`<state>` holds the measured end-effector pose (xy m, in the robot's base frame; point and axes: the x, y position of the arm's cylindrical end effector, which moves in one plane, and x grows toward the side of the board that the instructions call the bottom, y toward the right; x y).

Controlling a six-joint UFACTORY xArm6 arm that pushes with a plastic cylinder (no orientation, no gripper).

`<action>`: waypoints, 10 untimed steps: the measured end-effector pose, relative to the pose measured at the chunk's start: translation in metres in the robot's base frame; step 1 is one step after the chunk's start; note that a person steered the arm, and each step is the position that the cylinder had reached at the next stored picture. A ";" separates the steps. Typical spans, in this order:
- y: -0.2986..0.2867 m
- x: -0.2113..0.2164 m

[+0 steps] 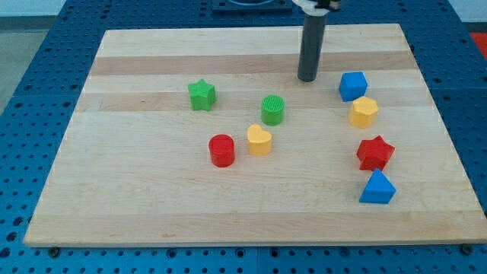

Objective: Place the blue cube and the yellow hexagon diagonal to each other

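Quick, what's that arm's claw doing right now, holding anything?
No claw: my tip holds nothing, resting on the wooden board left of the blue cube.

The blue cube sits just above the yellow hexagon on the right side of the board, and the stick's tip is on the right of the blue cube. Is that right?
Not quite. In the camera view, my tip is to the left of the blue cube, apart from it, not on its right. The rest holds: the blue cube sits just above the yellow hexagon on the view's right side of the board.

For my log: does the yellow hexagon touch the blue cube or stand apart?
Cannot tell: the yellow hexagon sits directly below the blue cube, with no clear gap between them.
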<state>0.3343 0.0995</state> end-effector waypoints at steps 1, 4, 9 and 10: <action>0.014 0.000; 0.098 -0.003; 0.018 0.050; 0.036 0.039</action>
<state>0.3731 0.1351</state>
